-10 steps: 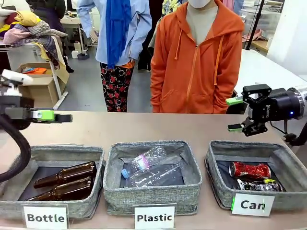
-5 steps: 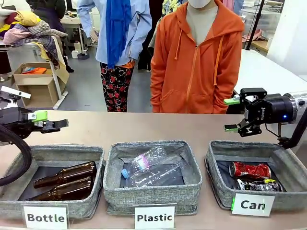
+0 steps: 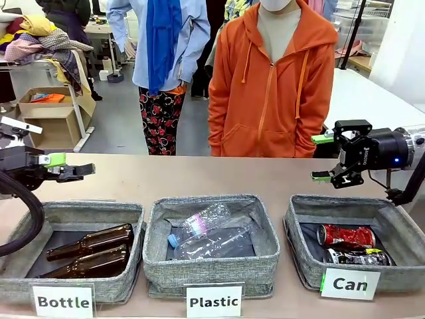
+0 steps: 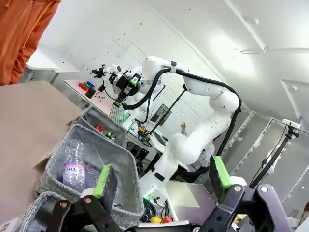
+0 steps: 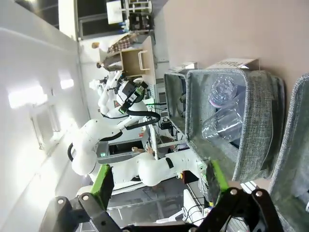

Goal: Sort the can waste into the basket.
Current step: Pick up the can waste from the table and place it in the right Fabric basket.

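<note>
Three grey fabric bins in a row on the counter point(image 3: 219, 174), each fronted by a white card: "Bottle" point(image 3: 62, 302), "Plastic" point(image 3: 213, 302), "Can" point(image 3: 350, 284). In the basket point(image 3: 305, 219) marked "Can", at the robot's right: crushed red can point(image 3: 345, 236) with silver ends, and just in front of it the dark can point(image 3: 358, 256) with green and white print, both lying on the dark floor. Brown glass bottles point(image 3: 89, 251) in the "Bottle" bin, clear plastic bottles point(image 3: 209, 232) in the "Plastic" bin; print on the plastic bottle label in large letters. Left claw point(image 3: 73, 167) open, empty, above the "Bottle" bin's far edge. Right claw point(image 3: 323, 157) open, empty, above the far edge of the basket. Person in orange hoodie point(image 3: 272, 86) at the far side.
</note>
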Tool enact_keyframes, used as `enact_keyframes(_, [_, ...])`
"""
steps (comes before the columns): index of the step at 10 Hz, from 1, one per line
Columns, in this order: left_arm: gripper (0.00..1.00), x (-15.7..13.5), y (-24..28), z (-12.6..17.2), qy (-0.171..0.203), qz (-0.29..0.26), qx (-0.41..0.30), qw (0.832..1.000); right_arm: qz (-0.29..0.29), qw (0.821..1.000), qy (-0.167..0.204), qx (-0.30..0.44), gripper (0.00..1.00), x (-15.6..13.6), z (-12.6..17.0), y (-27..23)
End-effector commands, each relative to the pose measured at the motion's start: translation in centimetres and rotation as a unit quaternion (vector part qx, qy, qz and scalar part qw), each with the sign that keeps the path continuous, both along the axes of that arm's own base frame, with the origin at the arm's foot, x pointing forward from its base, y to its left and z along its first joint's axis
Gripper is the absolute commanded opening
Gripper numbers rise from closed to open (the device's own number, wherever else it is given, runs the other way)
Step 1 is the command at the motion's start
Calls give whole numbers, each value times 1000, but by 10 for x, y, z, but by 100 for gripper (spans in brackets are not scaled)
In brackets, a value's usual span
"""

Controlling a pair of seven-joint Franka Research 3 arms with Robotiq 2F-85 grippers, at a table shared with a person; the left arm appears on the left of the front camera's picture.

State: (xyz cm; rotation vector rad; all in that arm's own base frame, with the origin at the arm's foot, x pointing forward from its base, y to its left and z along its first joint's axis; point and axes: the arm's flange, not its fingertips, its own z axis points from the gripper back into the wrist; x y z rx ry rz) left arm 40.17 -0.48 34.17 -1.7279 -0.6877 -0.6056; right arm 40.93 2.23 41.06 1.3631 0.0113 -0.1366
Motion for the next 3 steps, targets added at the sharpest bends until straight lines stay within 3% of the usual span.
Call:
enact_keyframes(1, [100,-3,1,2,-2,-2,6,1000,5,1000,11,-5,100,-3,4,-1])
enact_keyframes(3, [100,-3,1,2,-2,-2,6,1000,5,1000,11,-5,100,-3,4,-1])
